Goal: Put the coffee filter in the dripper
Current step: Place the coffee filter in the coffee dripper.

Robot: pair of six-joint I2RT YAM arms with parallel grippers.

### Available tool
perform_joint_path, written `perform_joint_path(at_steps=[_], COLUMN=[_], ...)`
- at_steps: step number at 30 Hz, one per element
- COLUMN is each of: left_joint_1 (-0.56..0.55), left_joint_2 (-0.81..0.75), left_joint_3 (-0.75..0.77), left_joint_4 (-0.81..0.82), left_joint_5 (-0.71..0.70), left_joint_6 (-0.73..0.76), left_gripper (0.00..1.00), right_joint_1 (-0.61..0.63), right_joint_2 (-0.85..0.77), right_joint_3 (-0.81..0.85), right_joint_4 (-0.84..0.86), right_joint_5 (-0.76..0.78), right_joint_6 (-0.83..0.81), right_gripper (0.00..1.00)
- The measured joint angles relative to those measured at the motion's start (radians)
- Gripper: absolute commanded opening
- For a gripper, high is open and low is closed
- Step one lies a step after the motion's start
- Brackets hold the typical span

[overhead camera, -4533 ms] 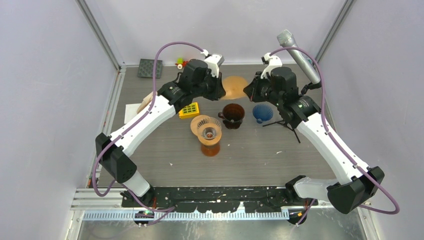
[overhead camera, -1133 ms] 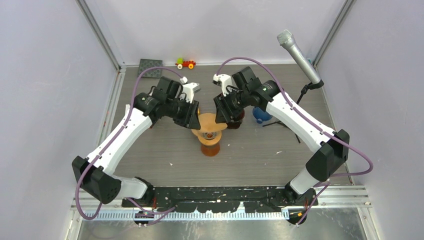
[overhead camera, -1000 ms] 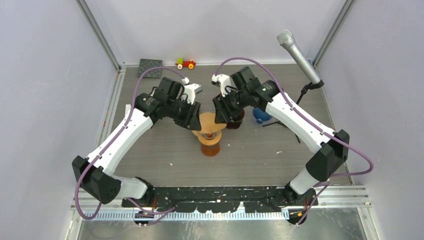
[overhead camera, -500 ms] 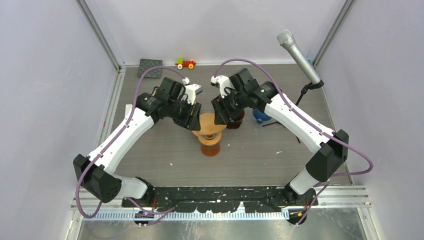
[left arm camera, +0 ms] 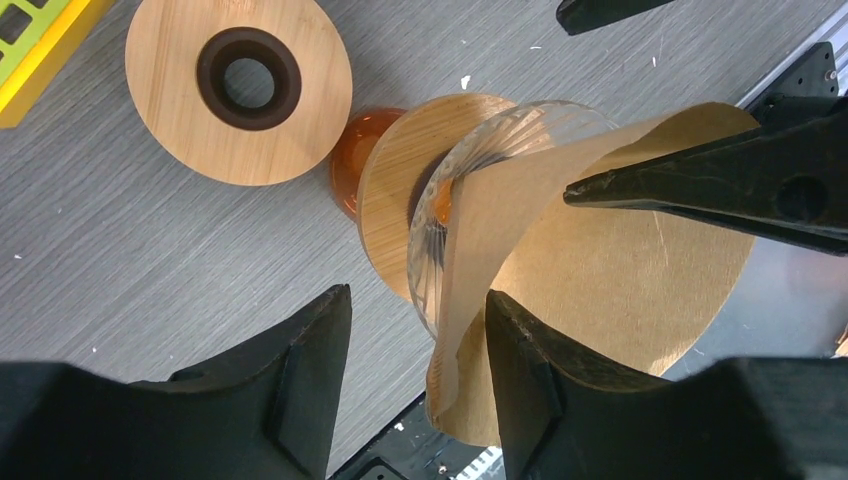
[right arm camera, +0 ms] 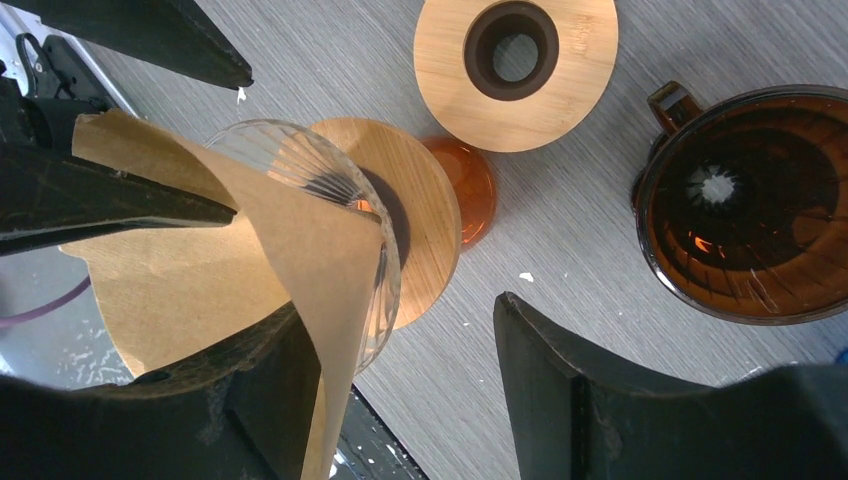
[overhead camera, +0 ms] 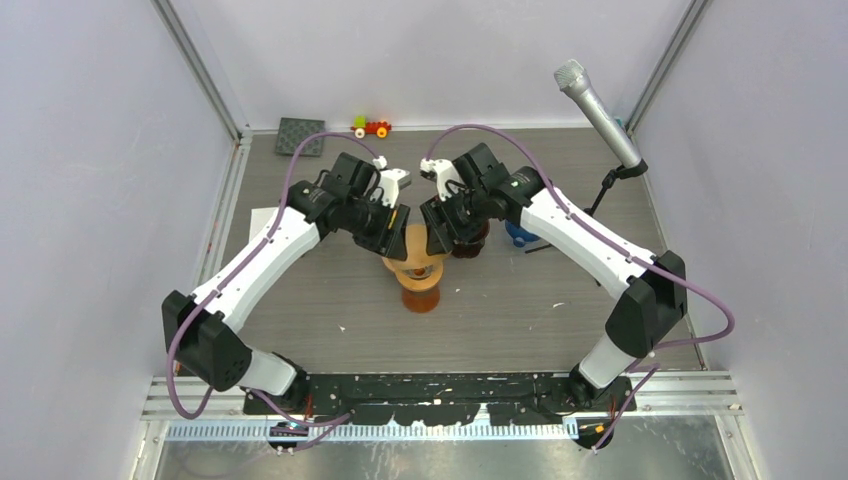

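Note:
The brown paper coffee filter sits as a cone in the ribbed glass dripper. The dripper has a wooden collar and rests on an orange stand. My left gripper is open, with the filter's folded edge in the gap, close to its right finger. My right gripper is open too, and the filter's other edge lies against its left finger. Seen from above, both grippers hang over the filter from either side.
A wooden disc with a dark ring lies beside the stand. A dark amber dripper with a handle and a blue one stand to the right. A microphone, a toy car and a yellow block are around.
Both grippers have come down over the dripper. The left jaws have opened wider, and the right jaws too.

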Motion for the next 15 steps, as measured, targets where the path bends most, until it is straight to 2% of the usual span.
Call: perform_joint_path(at_steps=[15], left_joint_1=[0.0], left_joint_2=[0.008], left_joint_3=[-0.045], left_joint_4=[0.044], left_joint_5=[0.007], left_joint_6=[0.0], left_gripper=[0.54], right_joint_1=[0.027], right_joint_2=[0.014], right_joint_3=[-0.034], right_joint_4=[0.029], right_joint_5=[0.04], right_joint_6=[0.016], right_gripper=[0.66])
